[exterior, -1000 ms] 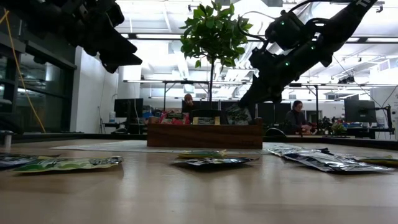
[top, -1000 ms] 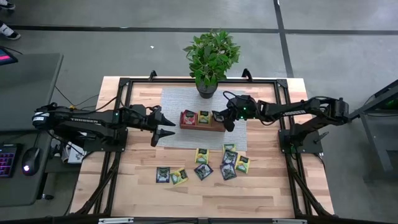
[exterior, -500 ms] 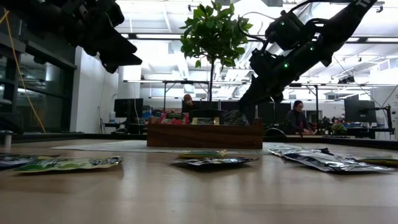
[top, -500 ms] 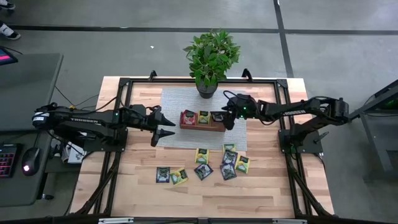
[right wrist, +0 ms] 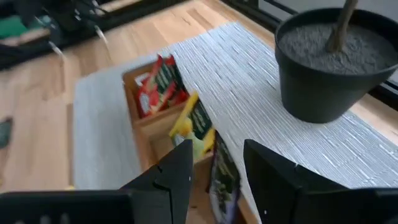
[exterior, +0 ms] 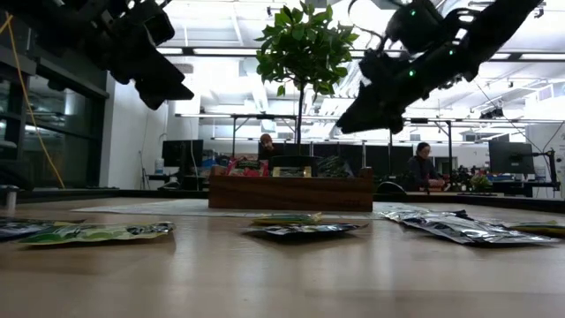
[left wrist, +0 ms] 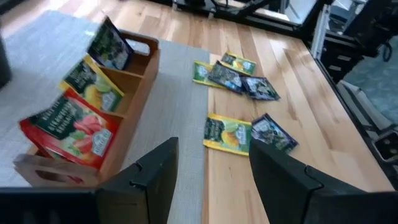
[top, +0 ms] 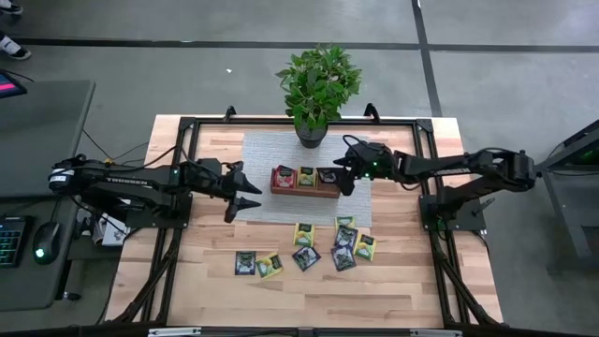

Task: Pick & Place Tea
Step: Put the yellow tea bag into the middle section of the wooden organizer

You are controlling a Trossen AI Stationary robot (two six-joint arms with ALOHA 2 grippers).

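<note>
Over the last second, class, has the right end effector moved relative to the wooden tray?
Yes. The right end effector has risen away from the wooden tray, now empty and open above it.

- Brown wooden three-compartment tray (top: 304, 190), warm reddish-brown walls
- Red sachet with green label (left wrist: 69, 130) in one end compartment
- Yellow-green sachet (left wrist: 89, 85) in the middle compartment
- Dark, nearly black sachet (left wrist: 109, 45) in the other end compartment
- Loose flat square sachets (top: 345, 241) on the table: yellow-green and dark ones mixed
- Pale grey ribbed placemat (right wrist: 267, 134), fine striped weave
- Light blond wooden tabletop (top: 206, 271), plank-grained
- Black round plant pot (right wrist: 333, 81) with grey soil; green leafy plant (top: 318, 82)
</note>
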